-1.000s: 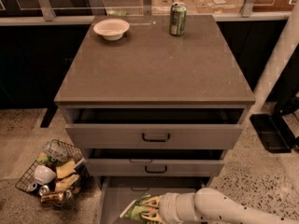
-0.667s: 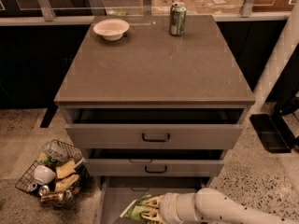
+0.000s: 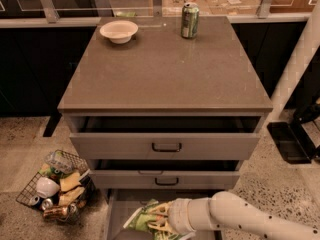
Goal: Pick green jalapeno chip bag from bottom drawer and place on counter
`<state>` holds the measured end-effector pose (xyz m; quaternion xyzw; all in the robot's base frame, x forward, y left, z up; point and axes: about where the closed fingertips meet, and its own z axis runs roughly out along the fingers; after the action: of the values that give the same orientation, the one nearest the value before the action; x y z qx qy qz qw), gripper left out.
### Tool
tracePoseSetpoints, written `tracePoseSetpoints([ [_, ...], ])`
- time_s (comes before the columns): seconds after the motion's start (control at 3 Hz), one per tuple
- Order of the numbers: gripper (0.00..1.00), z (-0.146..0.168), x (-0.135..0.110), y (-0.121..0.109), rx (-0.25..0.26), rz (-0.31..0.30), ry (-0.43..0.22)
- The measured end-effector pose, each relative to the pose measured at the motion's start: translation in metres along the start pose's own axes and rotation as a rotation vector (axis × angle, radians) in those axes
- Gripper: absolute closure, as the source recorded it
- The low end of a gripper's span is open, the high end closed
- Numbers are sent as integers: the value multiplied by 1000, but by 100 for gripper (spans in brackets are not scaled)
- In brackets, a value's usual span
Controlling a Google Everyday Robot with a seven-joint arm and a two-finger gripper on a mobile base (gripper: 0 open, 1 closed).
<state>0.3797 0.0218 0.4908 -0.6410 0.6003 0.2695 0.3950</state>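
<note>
The gripper has risen a little in the last second: it is still low in the bottom drawer, the green jalapeno chip bag right at the jaws, just left of them. They have clamped the bag (the lift is under way). The counter, well above the jaws, waits for the bag.
</note>
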Motion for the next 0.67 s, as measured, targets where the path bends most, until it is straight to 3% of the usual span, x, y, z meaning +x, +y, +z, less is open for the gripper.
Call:
tracePoseSetpoints([
  [0.33,100,-49,-47,-23,52,-50,-15],
  [0.67,100,-86,-71,-38,104,-91,-43],
])
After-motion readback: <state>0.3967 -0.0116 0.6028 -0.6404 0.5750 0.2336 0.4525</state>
